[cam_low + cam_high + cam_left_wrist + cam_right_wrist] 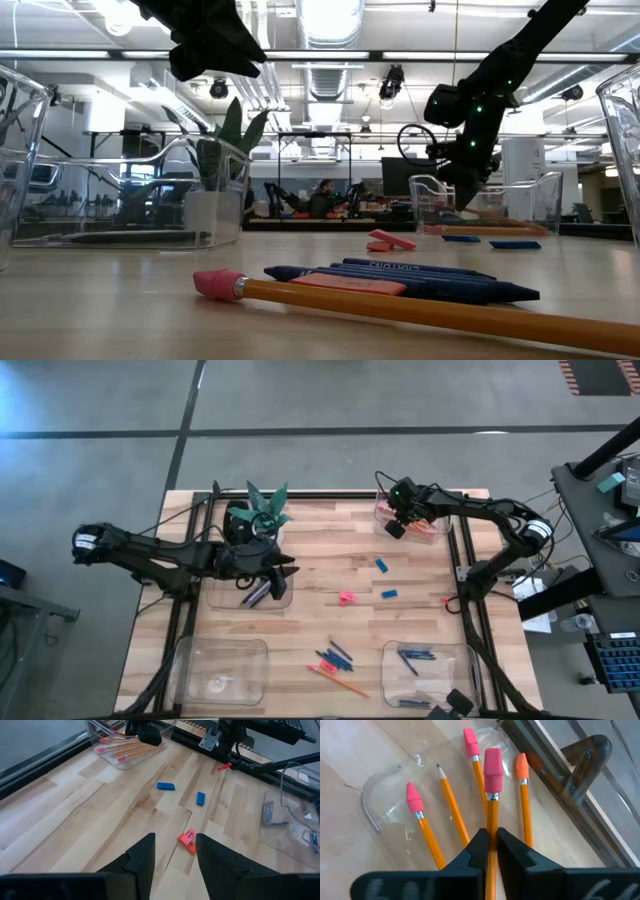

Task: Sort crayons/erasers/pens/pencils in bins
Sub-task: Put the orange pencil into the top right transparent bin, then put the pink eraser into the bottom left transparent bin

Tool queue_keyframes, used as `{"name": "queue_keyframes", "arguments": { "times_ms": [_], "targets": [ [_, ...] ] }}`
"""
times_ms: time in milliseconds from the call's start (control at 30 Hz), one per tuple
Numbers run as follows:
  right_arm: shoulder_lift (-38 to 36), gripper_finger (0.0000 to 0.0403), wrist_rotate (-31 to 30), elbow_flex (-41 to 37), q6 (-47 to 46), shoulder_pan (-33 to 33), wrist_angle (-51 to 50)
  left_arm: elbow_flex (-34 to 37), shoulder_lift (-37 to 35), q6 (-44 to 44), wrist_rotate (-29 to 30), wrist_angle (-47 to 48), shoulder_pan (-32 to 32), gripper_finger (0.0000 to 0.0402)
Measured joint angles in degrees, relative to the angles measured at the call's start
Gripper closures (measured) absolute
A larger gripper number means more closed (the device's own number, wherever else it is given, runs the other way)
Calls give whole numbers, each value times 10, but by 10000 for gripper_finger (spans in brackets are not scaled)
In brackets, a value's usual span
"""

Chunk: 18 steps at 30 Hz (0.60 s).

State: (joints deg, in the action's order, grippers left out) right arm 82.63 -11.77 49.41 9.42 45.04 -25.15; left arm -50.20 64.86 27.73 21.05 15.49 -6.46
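The right end effector (pixel 491 851) hangs over the far right bin (pixel 412 520), its fingers together on the shaft of a yellow pencil (pixel 491 805) whose pink eraser tip points ahead of them; four more pencils lie in that bin just below and to either side. A pencil is light, stiff and smooth, so a mid-shaft pinch suits it, though it could swivel or slide in a loose grip. The bin's clear walls rise close around the end effector, with the counter's black frame rail just beyond, so room there is tight and straight up looks the freest way out. The left end effector (pixel 175 855) hovers with fingers apart and empty; just ahead of it lies a pink eraser (pixel 188 840) atop an orange-red one, small, chunky and grippy, best pinched across its short sides. Two blue erasers (pixel 166 786) lie farther ahead on open counter (pixel 90 820), with plenty of clear room around them.
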Motion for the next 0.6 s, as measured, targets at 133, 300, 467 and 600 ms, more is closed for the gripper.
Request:
{"name": "queue_keyframes", "arguments": {
  "times_ms": [133, 300, 467, 600],
  "targets": [
    [0, 368, 0, 0, 0, 0, 0, 0, 0, 0, 0, 0, 0, 274],
    [0, 354, 0, 0, -13, 0, 2, 0, 0, 0, 0, 0, 0, 274],
    [0, 332, 0, 0, -21, 0, 2, 0, 0, 0, 0, 0, 0, 274],
    [-10, 310, -2, 0, -21, 0, 3, 0, 0, 0, 0, 0, 0, 274]
  ]
}}
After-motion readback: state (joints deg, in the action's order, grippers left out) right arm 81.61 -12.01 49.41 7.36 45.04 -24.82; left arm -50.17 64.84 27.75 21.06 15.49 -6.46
